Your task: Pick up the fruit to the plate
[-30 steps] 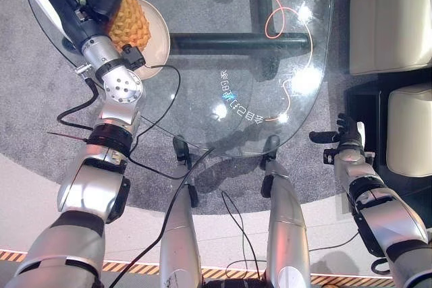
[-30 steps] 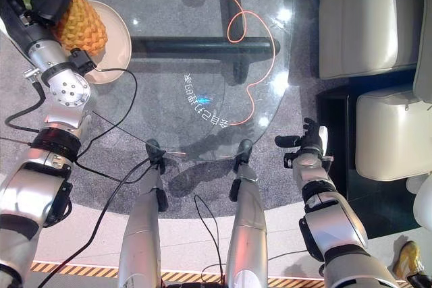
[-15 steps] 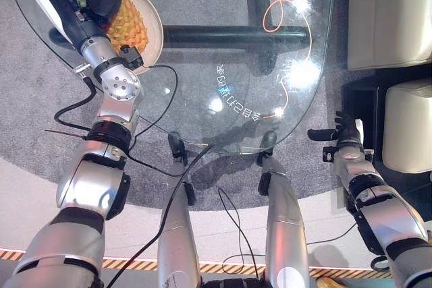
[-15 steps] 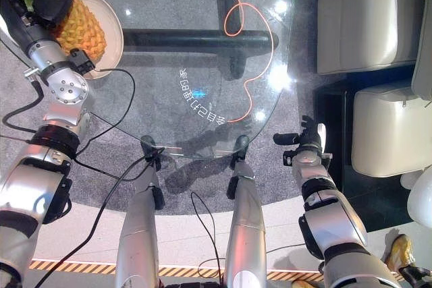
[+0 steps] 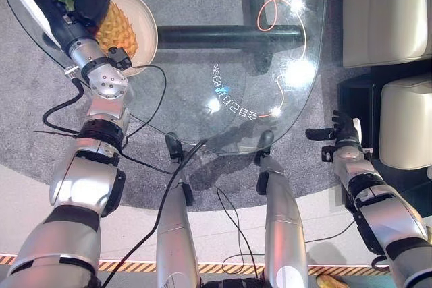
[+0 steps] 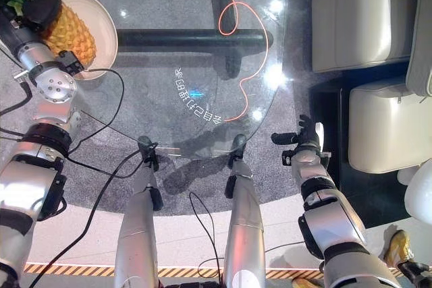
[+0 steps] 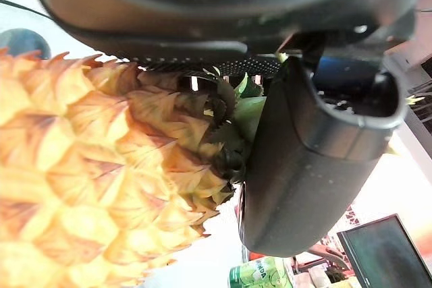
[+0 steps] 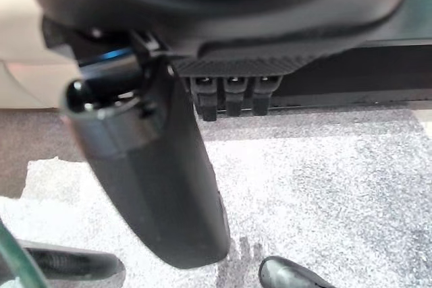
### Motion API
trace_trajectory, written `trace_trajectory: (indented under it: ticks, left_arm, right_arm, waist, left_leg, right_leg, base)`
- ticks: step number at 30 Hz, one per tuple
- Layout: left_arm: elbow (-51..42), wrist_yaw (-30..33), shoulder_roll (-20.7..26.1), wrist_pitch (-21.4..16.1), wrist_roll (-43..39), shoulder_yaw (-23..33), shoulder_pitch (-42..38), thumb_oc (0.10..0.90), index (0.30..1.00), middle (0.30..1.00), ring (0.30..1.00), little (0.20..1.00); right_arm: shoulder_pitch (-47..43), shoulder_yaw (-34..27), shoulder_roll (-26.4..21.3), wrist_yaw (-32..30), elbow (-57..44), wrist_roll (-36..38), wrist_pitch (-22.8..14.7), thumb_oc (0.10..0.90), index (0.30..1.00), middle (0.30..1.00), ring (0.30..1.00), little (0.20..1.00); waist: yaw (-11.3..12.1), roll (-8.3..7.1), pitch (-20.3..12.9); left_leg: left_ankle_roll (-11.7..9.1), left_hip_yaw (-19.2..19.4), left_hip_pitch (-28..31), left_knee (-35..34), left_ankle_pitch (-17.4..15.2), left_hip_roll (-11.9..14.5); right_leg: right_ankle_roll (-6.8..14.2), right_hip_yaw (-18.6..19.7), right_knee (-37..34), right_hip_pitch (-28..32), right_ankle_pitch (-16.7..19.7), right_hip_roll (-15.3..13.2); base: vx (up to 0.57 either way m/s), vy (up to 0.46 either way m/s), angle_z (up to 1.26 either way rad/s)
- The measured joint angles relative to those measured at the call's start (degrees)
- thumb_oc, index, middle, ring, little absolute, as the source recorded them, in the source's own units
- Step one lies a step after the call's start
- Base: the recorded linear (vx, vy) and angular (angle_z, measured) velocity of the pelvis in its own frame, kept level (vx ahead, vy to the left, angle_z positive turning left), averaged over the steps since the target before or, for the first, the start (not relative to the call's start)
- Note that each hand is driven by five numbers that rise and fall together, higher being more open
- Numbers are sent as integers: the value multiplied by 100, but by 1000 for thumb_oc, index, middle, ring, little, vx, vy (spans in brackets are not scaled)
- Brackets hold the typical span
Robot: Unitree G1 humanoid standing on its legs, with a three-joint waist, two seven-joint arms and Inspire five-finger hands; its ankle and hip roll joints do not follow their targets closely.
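A pineapple with a green leafy crown lies on a cream plate at the far left of the glass table. My left hand is curled round the fruit's crown end; up close the thumb presses by the leaves against the scaly pineapple. My right hand hangs off the table's right side, over the carpet, fingers relaxed and holding nothing.
The round glass table carries an orange cable loop and printed characters; a dark bar runs beneath it. Cream sofa cushions stand at the right, with a dark gap beside them.
The camera has moved, so the whole scene has slid up and left. The left hand keeps its hold on the pineapple over the plate. The right hand is unchanged.
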Motion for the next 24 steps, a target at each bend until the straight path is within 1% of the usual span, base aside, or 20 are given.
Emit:
trace_trajectory:
  ticks: [1,2,3,6,10,11,13,15,20,22,23,24]
  left_arm:
    - [1,-1,0,0,-1,-1,0,375,535,535,535,475]
    - [2,-2,0,0,-2,0,0,380,540,540,540,480]
    - [2,-6,0,0,-4,0,0,405,561,561,561,505]
    - [6,-8,0,0,-21,-1,0,443,594,594,594,543]
    - [14,-8,0,0,-25,-1,-3,468,615,615,615,568]
    - [15,-7,0,0,-25,-1,-3,493,636,636,636,593]
    - [20,-7,1,0,-34,-1,-4,487,632,632,632,587]
    - [20,-7,5,0,-51,-1,-32,506,648,648,648,606]
    - [31,-7,6,-1,-51,-1,-190,517,658,658,658,617]
    - [31,-7,6,-1,-51,-1,-199,534,672,672,672,634]
    - [31,-7,6,-2,-51,-1,-199,589,719,719,719,689]
    - [31,-7,6,-2,-51,-1,-198,613,740,740,740,713]
  right_arm:
    - [-1,2,0,0,-1,0,0,800,900,900,900,900]
    - [-1,3,0,0,-1,0,0,800,900,900,900,900]
    - [-2,3,0,1,-1,0,0,800,900,900,900,900]
    - [-1,3,0,1,-1,0,0,800,900,900,900,900]
    - [-4,4,0,15,-1,0,-1,800,900,900,900,900]
    - [-5,4,0,16,-1,0,-2,800,900,900,900,900]
    - [-5,4,0,16,-1,0,-7,800,900,900,900,900]
    - [-7,4,0,16,-2,0,-8,800,900,900,900,900]
    - [-8,6,0,16,-2,0,-35,800,900,900,900,900]
    - [-7,22,0,15,-2,1,-46,800,900,900,900,900]
    - [-9,33,0,15,-3,1,-57,800,900,900,900,900]
    - [-10,40,0,15,-6,0,-60,800,900,900,900,900]
  waist:
    - [-2,0,0]
    - [-1,0,0]
    - [-1,0,0]
    - [-3,0,0]
    - [0,0,0]
    - [2,0,0]
    - [3,0,0]
    - [6,0,0]
    - [4,0,0]
    - [4,0,0]
    - [6,0,0]
    - [7,0,0]
  left_leg:
    - [0,0,-3,0,0,0]
    - [0,0,-5,0,0,-1]
    - [0,0,-9,0,0,1]
    - [0,0,-21,0,0,3]
    - [0,0,-34,0,0,3]
    - [0,0,-37,0,0,3]
    - [0,-1,-47,0,0,3]
    - [-1,-1,-65,3,0,2]
    - [-1,-18,-156,54,0,3]
    - [-1,-23,-159,59,0,4]
    - [-1,-25,-159,60,0,4]
    - [-1,-28,-159,62,1,5]
  right_leg:
    - [0,0,0,-4,0,6]
    - [-1,0,0,-8,0,11]
    - [-1,0,0,-14,0,15]
    - [-1,1,0,-28,0,20]
    - [-1,0,-1,-38,0,20]
    - [-1,-1,-1,-40,0,20]
    - [-1,-1,-3,-47,0,20]
    - [-1,-1,-3,-63,0,20]
    - [-8,-10,1,-121,6,19]
    - [-9,-14,7,-122,6,18]
    - [-9,-14,11,-122,6,18]
    - [-9,-15,16,-122,6,18]
  base:
    - [0,0,0]
    - [0,0,0]
    - [0,0,0]
    - [0,0,0]
    - [0,0,0]
    - [0,0,0]
    - [0,0,0]
    - [0,0,0]
    - [0,0,0]
    - [0,0,0]
    - [0,0,0]
    - [0,0,0]
